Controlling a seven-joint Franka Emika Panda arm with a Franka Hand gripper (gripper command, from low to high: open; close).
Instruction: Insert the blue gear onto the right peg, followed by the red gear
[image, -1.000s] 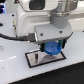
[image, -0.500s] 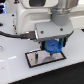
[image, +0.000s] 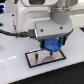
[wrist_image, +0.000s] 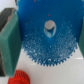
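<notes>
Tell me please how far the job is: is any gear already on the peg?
Nothing looks finished yet. In hand: the hand holds the wide bright blue plastic toothed gear between its fingers, above the grey black-edged rectangular plate. Whether the hub has met a peg cannot be told. Left: seating it, then the small red plastic toothed gear, which lies apart, ungrasped.

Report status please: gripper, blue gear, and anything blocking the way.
Gripper shut on blue gear, just above grey plate. Red gear beside, not picked. Pegs not visible, seating unclear. No obstruction seen.
</notes>
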